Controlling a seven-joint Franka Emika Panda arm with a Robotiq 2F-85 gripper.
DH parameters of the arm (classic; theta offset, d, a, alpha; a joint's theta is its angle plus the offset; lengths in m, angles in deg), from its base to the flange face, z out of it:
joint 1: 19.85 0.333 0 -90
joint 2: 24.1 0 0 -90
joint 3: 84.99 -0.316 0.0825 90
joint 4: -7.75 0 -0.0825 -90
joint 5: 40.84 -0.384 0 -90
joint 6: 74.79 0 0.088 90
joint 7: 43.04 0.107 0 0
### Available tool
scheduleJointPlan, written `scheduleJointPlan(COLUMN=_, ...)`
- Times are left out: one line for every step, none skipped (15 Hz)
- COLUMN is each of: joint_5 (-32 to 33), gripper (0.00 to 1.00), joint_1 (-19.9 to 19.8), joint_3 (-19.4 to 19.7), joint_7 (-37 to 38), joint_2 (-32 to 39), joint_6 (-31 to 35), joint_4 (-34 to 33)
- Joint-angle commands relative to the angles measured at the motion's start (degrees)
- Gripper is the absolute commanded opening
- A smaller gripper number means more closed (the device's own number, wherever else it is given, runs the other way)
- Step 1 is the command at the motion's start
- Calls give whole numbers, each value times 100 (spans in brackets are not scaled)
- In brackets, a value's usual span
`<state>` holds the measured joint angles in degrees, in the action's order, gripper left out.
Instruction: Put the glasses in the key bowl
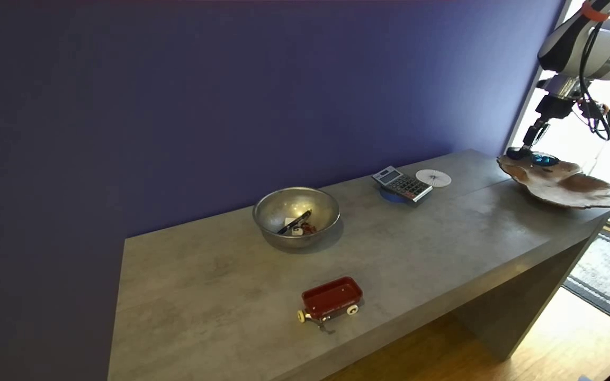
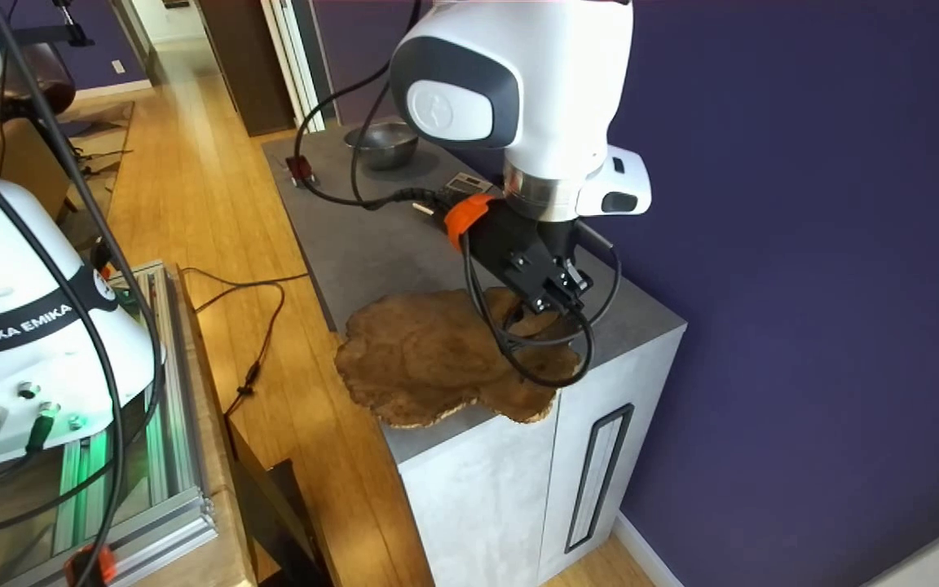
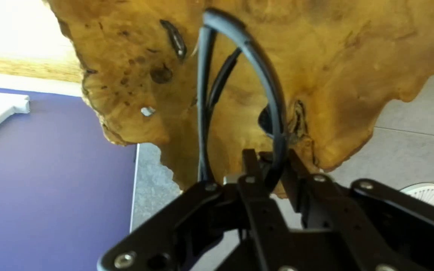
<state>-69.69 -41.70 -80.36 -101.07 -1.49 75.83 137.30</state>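
Observation:
A wide wavy-edged wooden dish sits at the table's end. It also shows in an exterior view (image 2: 429, 350) and fills much of the wrist view (image 3: 352, 56). The glasses (image 1: 544, 159) have dark blue reflective lenses and are at the dish's wall-side end. In the wrist view their blurred, dark arms (image 3: 266, 71) loop up before the jaws. My gripper (image 1: 526, 145) points down over the dish, its nearly closed fingers (image 3: 269, 155) around the glasses' middle. Whether the glasses touch the dish is unclear. The fingertips are hidden in an exterior view.
The metal key bowl (image 1: 323, 206) holds a pen and small items. A calculator (image 1: 403, 184) leans on a blue round item (image 1: 391, 196) beside a white disc (image 1: 433, 178). A small red wagon (image 1: 331, 297) stands near the front edge. A purple wall (image 1: 284, 106) runs along the back.

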Motion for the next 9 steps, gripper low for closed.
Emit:
scheduleJointPlan(joint_5=26, gripper=54, joint_1=-326, joint_3=-77, joint_7=190, joint_2=-4, joint_6=-395, joint_4=-291)
scheduleJointPlan(joint_5=113, gripper=62, joint_1=-372, joint_3=-30, joint_7=220, joint_2=-167, joint_6=-695, joint_4=-273)
scheduleJointPlan(joint_5=120, gripper=68, joint_1=-418, joint_3=-20, joint_7=184, joint_2=-316, joint_6=-996, joint_4=-274)
scheduleJointPlan(joint_5=27, gripper=76, joint_1=-515, joint_3=-32, joint_7=33, joint_2=-577, joint_6=-1420, joint_4=-236)
scheduleJointPlan(joint_5=-114, gripper=82, joint_1=-610, joint_3=-44, joint_7=-176, joint_2=-795, joint_6=-1873, joint_4=-237)
scheduleJointPlan(joint_5=-233, gripper=88, joint_1=-733, joint_3=-83, joint_7=-505, joint_2=-1065, joint_6=-2324, joint_4=-185)
scheduleJointPlan(joint_5=-252, gripper=96, joint_1=-654, joint_3=56, joint_7=-772, joint_2=-1341, joint_6=-2743, joint_4=-121)
scheduleJointPlan(joint_5=-225, gripper=99, joint_1=-581, joint_3=152, joint_7=-1008, joint_2=-1574, joint_6=-3068, joint_4=-54)
scheduleJointPlan(joint_5=-117, gripper=85, joint_1=-361, joint_3=300, joint_7=-592, joint_2=-968, joint_6=-2623, joint_4=-376)
